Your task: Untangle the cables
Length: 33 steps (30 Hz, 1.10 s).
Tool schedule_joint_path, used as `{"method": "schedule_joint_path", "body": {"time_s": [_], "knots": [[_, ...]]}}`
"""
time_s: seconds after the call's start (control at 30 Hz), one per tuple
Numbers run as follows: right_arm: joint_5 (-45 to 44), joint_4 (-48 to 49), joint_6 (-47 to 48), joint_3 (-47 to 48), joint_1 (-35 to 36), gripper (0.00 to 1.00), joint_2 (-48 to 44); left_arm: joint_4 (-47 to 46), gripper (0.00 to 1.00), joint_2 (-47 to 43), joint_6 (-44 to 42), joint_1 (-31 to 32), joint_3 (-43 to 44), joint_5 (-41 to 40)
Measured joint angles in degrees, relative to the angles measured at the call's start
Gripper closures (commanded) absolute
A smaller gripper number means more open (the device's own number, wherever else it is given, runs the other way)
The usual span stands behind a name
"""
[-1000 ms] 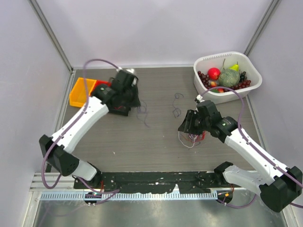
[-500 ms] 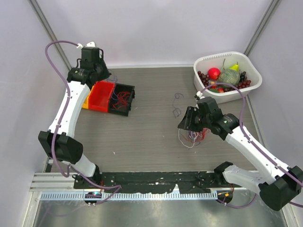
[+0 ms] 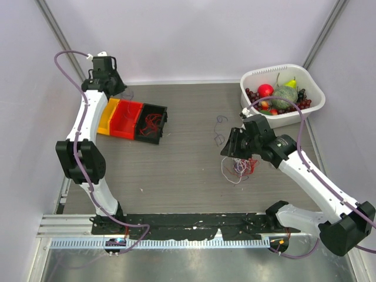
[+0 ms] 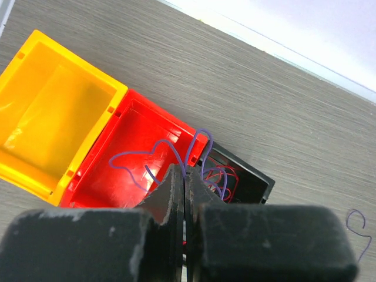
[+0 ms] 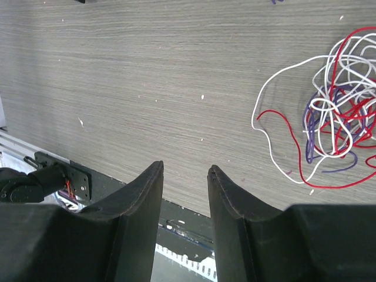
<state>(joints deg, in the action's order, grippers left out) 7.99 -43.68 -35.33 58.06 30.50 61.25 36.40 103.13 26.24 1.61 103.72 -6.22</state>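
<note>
A grey wood-grain table (image 3: 188,153) fills a white-walled booth, with a white basket (image 3: 314,88) of fruit at its far right corner. Three bins stand in a row at the far left: a yellow bin (image 4: 53,117), a red bin (image 4: 126,147) and a black bin (image 4: 247,179) that already holds red wire.

The left gripper (image 4: 183,173) hangs above the red bin, its fingers pressed together on a purple strand (image 4: 158,150) whose loops dangle over that bin. The right gripper (image 5: 185,169) hovers well above bare table with its jaws half spread and nothing between them.

The cables (image 5: 335,106) lie just to its side, near the middle right of the table. They are a loose knot of red, white and purple wire. One freed purple wire lies beyond it.

The step appears to be dropping off the freed strand. Thin wire springs, so the left gripper should sink close to the bin floor before it lets go, or a loop may hook the rim.

For the next pull, the right gripper should probably take an outer white loop or a free end — not the dense middle. It should draw the wire out slowly and low so the whole clump is not dragged along.
</note>
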Motion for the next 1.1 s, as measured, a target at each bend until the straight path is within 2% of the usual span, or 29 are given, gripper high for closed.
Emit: {"method": "schedule_joint_path", "body": {"time_s": [0.4,0.73,0.8,0.83,0.87,0.93,1.0,1.1], "knots": [[-2.67,-3.32,1.40,3.98,-0.26,0.59,1.99,-5.57,1.00,8.44,-1.44,-0.90,-2.47,1.81],[-3.91,-5.35,0.66,3.48,-0.26,0.59,-2.10,-6.51,0.99,11.98,-3.23,-1.81,-7.45,0.87],[-4.02,-5.49,0.61,3.32,-0.26,0.59,-2.23,-5.95,0.81,12.94,-3.30,-2.67,-7.30,0.76],[-4.04,-5.55,0.59,3.17,-0.26,0.59,-2.29,-5.25,0.69,13.42,-3.56,-2.93,-6.95,0.61],[-4.04,-5.70,0.57,3.02,-0.26,0.59,-2.38,-4.11,0.52,13.99,-3.74,-3.17,-6.23,0.48],[-4.04,-5.90,0.52,2.93,-0.26,0.59,-2.43,-2.40,0.38,14.47,-4.09,-3.39,-5.22,-0.07],[-4.04,-6.01,0.52,2.89,-0.26,0.59,-2.40,-0.55,0.33,14.23,-3.93,-3.48,-4.68,-0.94],[-4.00,-6.03,0.52,2.89,-0.26,0.59,-2.25,1.79,0.30,12.26,-3.23,-3.45,-4.59,-1.25]]}}
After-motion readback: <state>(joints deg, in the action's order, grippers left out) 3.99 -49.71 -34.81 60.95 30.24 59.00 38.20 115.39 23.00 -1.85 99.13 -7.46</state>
